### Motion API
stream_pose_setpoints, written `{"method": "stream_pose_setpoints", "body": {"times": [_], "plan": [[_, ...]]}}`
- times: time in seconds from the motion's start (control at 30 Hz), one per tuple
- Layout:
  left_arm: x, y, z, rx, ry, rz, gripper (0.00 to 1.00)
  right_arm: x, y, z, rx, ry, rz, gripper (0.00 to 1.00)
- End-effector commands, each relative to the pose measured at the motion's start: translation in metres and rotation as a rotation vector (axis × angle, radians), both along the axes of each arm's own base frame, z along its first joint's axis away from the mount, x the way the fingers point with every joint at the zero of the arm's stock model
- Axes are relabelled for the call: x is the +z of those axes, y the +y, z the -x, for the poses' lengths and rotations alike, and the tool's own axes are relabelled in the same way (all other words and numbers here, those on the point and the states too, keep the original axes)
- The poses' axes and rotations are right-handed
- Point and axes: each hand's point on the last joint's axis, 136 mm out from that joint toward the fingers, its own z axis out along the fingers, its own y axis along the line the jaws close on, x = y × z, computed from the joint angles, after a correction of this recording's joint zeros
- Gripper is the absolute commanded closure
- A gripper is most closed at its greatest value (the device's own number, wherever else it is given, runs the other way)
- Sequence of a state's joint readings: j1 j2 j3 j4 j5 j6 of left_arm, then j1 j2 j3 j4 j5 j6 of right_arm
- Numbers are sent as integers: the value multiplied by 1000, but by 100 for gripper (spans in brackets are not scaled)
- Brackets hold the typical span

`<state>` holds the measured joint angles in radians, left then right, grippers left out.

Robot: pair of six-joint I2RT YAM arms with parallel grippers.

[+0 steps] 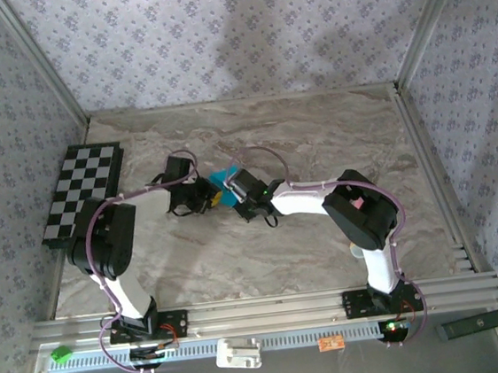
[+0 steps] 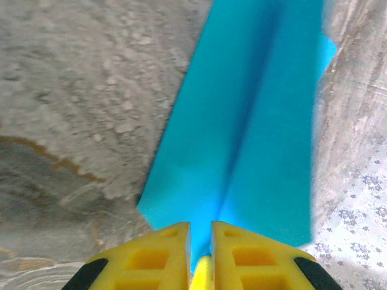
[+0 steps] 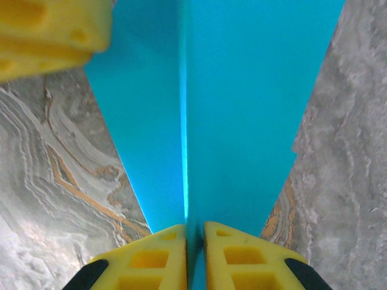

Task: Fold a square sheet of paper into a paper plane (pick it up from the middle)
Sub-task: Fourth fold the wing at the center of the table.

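Checkered board (image 1: 83, 193) lies left of paper plane (image 1: 223, 178) — well apart.

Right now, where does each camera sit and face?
Top external: above, behind the bases, looking down on the table; both arms show.
Left wrist: looks along the left gripper, shut on the teal paper.
Right wrist: looks along the right gripper, also shut on the teal paper.
Shared: both wrist views see that paper.

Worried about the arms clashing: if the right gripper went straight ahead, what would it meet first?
Beyond the paper the right gripper pinches, likely a finger of the left gripper, slightly left of its line; depth is unclear.
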<state>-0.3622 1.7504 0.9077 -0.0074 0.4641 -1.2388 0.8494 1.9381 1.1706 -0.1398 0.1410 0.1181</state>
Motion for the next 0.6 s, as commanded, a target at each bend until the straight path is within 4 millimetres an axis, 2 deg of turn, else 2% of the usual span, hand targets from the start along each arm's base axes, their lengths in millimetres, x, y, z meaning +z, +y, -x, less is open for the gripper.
{"method": "stream_pose_setpoints", "body": {"times": [0.0,0.17,0.57], "plan": [[3,-7,-6,-36,-23,9,84,2,-2,2,12,15,-29,86],[-11,-8,-2,-40,11,1,85,2,-1,4,37,43,-69,87],[-13,-13,-4,-54,4,7,84,7,-3,0,35,53,-100,87]]}}
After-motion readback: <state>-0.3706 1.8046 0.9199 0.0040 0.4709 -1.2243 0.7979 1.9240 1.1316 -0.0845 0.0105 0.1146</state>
